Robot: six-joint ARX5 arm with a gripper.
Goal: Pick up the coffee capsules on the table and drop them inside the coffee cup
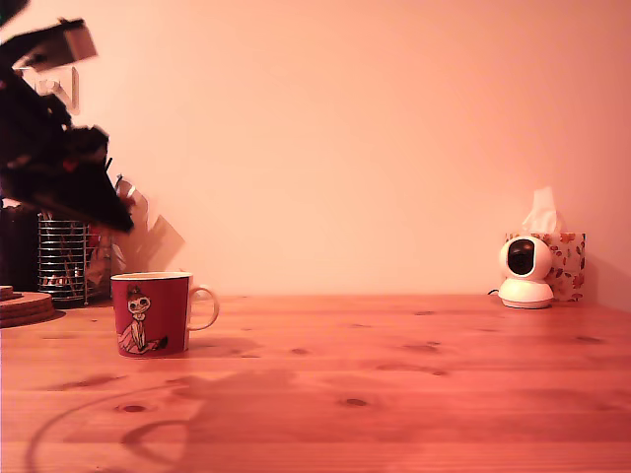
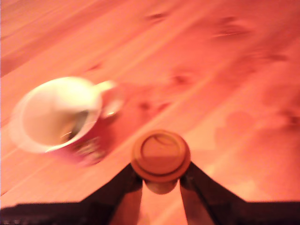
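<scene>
At the bottom centre of the wrist view, the gripper (image 2: 161, 183) pinches one coffee capsule (image 2: 161, 155) between its two dark fingers (image 2: 127, 183), just under the wide flat rim, so the rim rests above the fingers. This looks like the right place to hold: the pod is small and probably very light, its tapered wall may be slippery, and the thin shell could dent if squeezed hard. Further in the same view, at middle left, the coffee cup (image 2: 56, 115) stands on the table (image 2: 243, 93) with its pale mouth open upward; something dark seems to lie inside, but blur hides it. In the exterior view the cup (image 1: 151, 313) is at lower left, and the blurred arm (image 1: 59, 168) hangs above it at upper left.
</scene>
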